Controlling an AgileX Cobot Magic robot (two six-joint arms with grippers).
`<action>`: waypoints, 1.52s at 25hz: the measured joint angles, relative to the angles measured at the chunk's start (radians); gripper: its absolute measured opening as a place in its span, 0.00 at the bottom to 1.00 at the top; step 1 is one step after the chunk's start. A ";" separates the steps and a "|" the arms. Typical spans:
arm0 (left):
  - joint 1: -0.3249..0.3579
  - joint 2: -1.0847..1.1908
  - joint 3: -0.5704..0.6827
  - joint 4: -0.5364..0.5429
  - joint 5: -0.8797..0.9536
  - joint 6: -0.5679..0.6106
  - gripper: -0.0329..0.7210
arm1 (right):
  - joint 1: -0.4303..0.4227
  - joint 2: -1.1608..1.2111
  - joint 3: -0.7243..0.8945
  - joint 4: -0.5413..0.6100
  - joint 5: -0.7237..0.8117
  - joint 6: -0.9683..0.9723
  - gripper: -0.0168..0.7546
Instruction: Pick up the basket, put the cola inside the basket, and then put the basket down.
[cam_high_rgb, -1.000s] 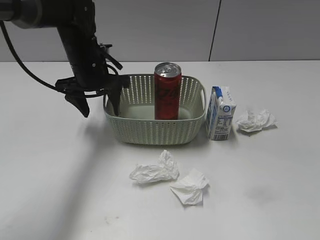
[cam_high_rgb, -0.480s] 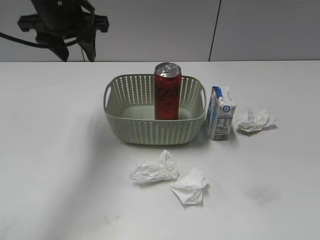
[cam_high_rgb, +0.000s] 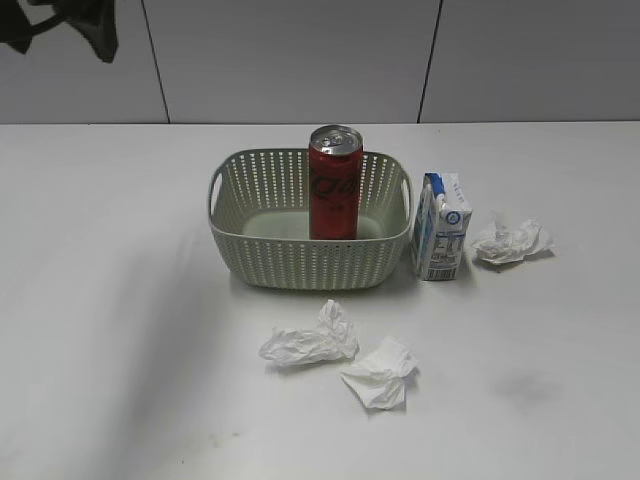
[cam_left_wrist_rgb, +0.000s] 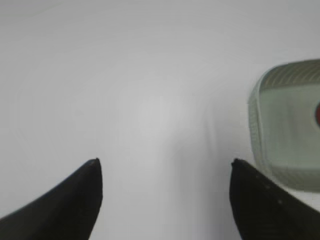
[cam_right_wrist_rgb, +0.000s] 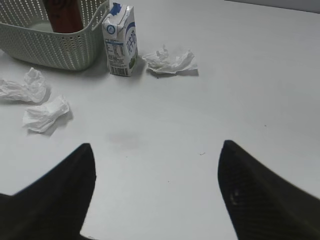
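Lifted away from the basket (cam_high_rgb: 310, 235), the left hand (cam_high_rgb: 62, 28) now sits at the exterior view's top-left corner; the cola (cam_high_rgb: 334, 182) stands upright inside. Left wrist: fingers (cam_left_wrist_rgb: 75, 197) spread, empty above the tabletop (cam_left_wrist_rgb: 150, 100). Right wrist: right hand (cam_right_wrist_rgb: 155, 190) likewise released.

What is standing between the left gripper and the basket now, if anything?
Nothing visible. The left gripper hangs open high over bare table, and the basket lies off to its side with only clear surface between. The cola already stands inside the basket.
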 joint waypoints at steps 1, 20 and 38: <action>0.000 -0.031 0.037 0.017 -0.001 0.000 0.85 | 0.000 0.000 0.000 0.000 -0.001 -0.001 0.79; 0.041 -0.779 0.981 -0.018 -0.115 0.000 0.84 | 0.000 0.000 0.000 0.001 -0.003 -0.002 0.79; 0.041 -1.545 1.119 -0.050 -0.130 0.105 0.83 | 0.000 0.000 0.000 0.002 -0.005 -0.003 0.79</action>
